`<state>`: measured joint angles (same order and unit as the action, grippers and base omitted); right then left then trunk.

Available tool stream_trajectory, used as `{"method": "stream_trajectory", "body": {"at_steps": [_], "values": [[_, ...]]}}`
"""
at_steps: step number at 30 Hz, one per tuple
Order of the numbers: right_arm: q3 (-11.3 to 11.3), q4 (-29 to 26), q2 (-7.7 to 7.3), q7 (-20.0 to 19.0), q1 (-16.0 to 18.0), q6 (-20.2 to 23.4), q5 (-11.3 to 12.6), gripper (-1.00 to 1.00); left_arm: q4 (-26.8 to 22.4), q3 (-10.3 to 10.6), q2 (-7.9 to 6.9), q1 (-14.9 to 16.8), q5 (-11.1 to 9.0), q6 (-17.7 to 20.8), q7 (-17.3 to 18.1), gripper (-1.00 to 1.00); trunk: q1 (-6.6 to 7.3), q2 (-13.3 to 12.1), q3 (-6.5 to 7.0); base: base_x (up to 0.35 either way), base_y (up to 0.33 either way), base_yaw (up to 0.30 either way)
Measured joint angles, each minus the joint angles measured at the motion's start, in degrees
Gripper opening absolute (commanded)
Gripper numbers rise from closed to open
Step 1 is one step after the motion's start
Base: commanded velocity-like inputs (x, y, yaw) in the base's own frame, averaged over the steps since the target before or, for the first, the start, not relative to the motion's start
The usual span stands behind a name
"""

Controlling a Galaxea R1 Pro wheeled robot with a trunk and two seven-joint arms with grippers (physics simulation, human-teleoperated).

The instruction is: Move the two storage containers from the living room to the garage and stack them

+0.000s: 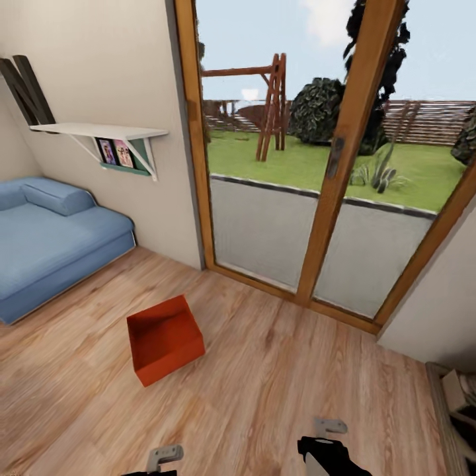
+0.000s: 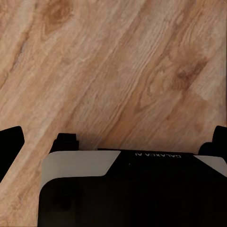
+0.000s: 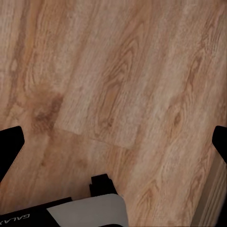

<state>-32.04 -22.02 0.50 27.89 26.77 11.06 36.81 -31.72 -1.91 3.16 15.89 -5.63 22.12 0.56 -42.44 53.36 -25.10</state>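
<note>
Between the blue sofa (image 1: pixel 56 241) and the glass doors (image 1: pixel 311 165), one orange-red storage container (image 1: pixel 164 338) is seen on the plank flooring, and could be knocked aside by both wide-open, empty grippers if approached carelessly.

You get a bright room, lit by daylight from the glass doors (image 1: pixel 311 172). The light is soft and even, with no glare on the wood floor (image 1: pixel 277 390). The bin (image 1: pixel 164 338) is darker inside and throws just a faint shadow. The sofa (image 1: pixel 53 244) has a thin dark line under it. The head picture looks a bit soft and bends at the edges, so the door frames lean. Both wrist pictures are a little blurry, and the robot parts there look very dark.
</note>
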Motion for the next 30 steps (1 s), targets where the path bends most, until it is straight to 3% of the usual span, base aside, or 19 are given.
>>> {"method": "stream_trajectory", "body": {"at_steps": [14,30], "values": [[0.0,0.0,0.0,-0.02,0.0,0.0,0.0,1.0,0.0,0.0,-0.03,0.0,0.01,-0.03,0.0,1.0,0.0,0.0,0.0,0.296,-0.169,0.245],[0.0,-0.01,0.0,-0.02,0.0,0.0,0.0,1.0,-0.01,0.0,-0.03,0.0,0.01,0.01,-0.01,1.0,0.0,0.0,0.0,0.271,-0.047,0.245]]}}
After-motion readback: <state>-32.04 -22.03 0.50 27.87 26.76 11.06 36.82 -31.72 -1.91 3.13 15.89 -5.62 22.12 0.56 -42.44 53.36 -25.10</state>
